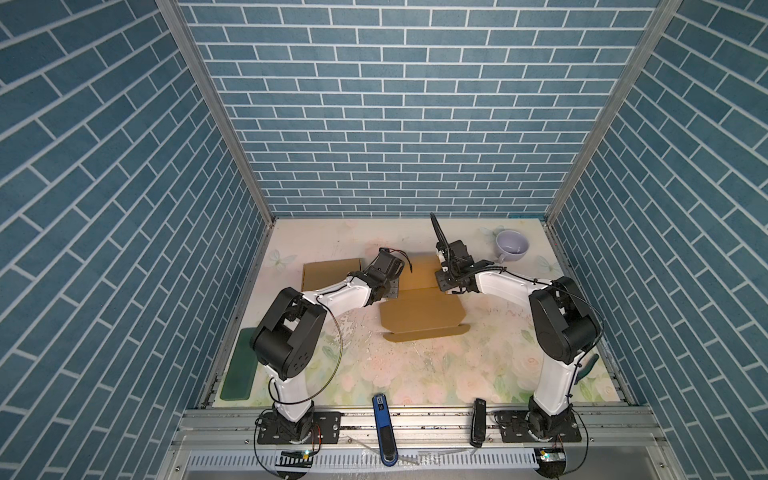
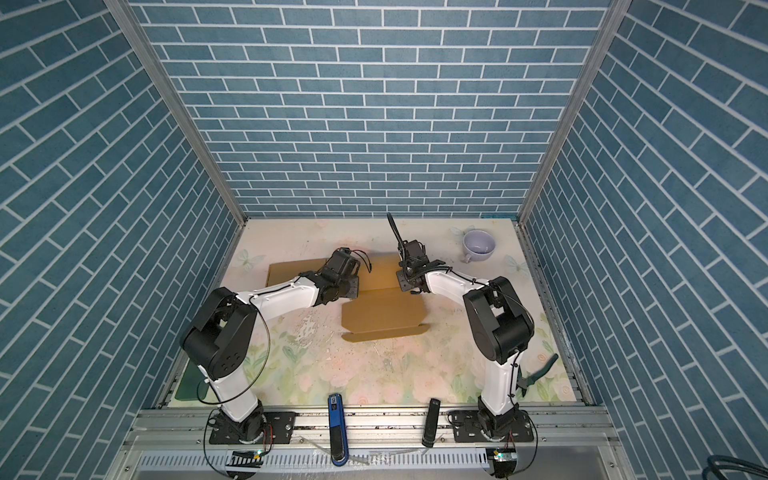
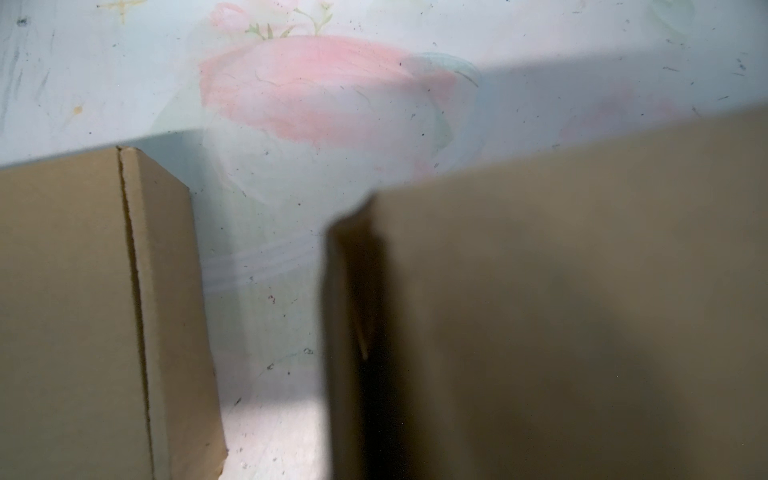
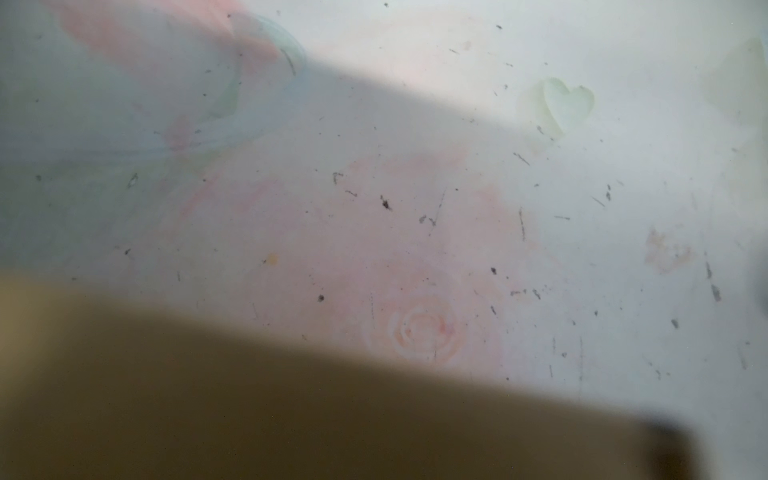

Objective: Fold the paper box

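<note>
Label: a small white patch is seen on the blue tool lying across the front rail; its print is too small to be read.

The paper box is recorded as a plain brown corrugated blank, lying mostly flat on the floral counter, mid-rear, between both arms.

From the left: a separate cardboard box lies beside the left hand, which is clenched over the blank; whether card is pinched cannot be told. In the left wrist view a crease is seen along one card section.

A narrow tabbed flap is noted at the near edge.

The right hand is clenched at the blank's right rear part; a grip cannot be confirmed.

A lavender cup is set rear right.
</note>
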You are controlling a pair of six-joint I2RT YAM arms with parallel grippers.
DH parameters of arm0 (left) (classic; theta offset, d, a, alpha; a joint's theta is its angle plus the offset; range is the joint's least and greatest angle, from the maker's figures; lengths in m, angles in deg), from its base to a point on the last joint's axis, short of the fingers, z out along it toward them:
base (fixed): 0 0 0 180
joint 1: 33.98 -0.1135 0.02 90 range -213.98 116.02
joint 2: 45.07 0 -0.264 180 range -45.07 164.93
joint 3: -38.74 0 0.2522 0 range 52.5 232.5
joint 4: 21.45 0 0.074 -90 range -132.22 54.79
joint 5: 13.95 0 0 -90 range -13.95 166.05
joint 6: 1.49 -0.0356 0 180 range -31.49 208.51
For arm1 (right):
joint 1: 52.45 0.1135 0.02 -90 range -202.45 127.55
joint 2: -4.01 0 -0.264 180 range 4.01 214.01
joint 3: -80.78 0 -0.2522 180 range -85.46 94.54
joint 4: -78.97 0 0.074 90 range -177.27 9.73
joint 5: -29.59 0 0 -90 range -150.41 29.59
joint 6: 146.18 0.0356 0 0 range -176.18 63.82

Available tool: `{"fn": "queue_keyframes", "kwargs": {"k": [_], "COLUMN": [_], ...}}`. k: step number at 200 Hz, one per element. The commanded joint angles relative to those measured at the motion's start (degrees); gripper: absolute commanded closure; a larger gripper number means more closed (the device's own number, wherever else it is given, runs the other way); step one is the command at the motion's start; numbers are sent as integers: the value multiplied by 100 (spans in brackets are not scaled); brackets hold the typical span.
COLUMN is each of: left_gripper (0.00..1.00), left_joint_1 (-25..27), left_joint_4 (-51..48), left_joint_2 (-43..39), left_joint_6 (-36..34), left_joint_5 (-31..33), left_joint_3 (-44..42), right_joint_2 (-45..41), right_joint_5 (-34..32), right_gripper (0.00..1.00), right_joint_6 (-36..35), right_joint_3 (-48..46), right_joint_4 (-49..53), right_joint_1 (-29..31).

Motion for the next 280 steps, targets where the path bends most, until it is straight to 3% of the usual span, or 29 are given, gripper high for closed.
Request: {"fn": "queue_keyframes", "kwargs": {"k": [1, 38, 86, 210, 243, 280], "left_gripper": [100, 100, 99, 100, 100, 100], "left_joint_1": [20, -7, -34, -233, -271, -310], "left_joint_4": [-11, -295, -865, -2120, -2306, -2877], "left_joint_2": [-14, -9, 183, 671, 725, 1011], "left_joint_6": [-119, -177, -262, -530, -662, -963], "left_joint_5": [-210, -296, -373, -315, -439, -708], "left_joint_3": [217, 437, 895, 1643, 1725, 2179], "right_joint_2": [70, 28, -151, -1290, -1585, -2021], "right_joint_5": [-11, -96, 471, 761, 714, 961], "right_gripper": [94, 96, 69, 31, 28, 31], "right_joint_6": [-339, -419, -91, 305, 324, 261], "right_joint_3": [-135, -22, 473, 458, 392, 373], "right_joint_4": [585, 830, 1727, 2309, 2383, 2235], "right_joint_1": [127, 164, 162, 119, 5, -142]}}
